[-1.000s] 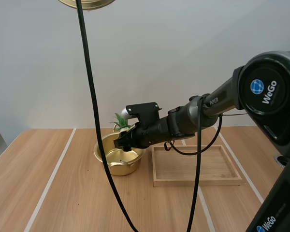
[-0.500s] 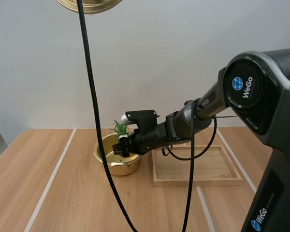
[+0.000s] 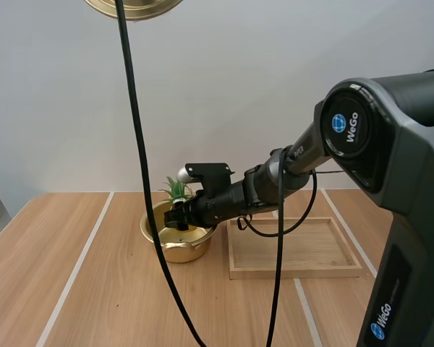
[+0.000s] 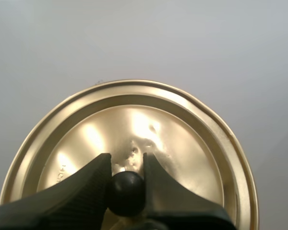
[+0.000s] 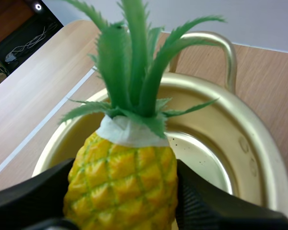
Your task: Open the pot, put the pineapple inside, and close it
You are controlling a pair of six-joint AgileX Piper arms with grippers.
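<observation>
An open gold pot (image 3: 175,235) stands on the table left of the wooden tray. My right gripper (image 3: 178,217) reaches over the pot's mouth, shut on a yellow pineapple (image 5: 122,182) with green leaves (image 3: 177,189). In the right wrist view the pineapple hangs above the pot (image 5: 221,158), whose inside looks empty, and the black fingers (image 5: 201,206) press its sides. My left gripper (image 4: 126,165) is shut on the black knob (image 4: 126,191) of the gold lid (image 4: 182,143). That lid (image 3: 134,7) is held high above the table.
A shallow wooden tray (image 3: 294,249) lies right of the pot under my right arm. The light wooden table (image 3: 72,289) stretches left and forward of the pot, crossed by pale stripes.
My right gripper has moved left and slightly down with the pineapple, so it now hangs over the pot's middle. The leaves show more. The lid stays held high.
</observation>
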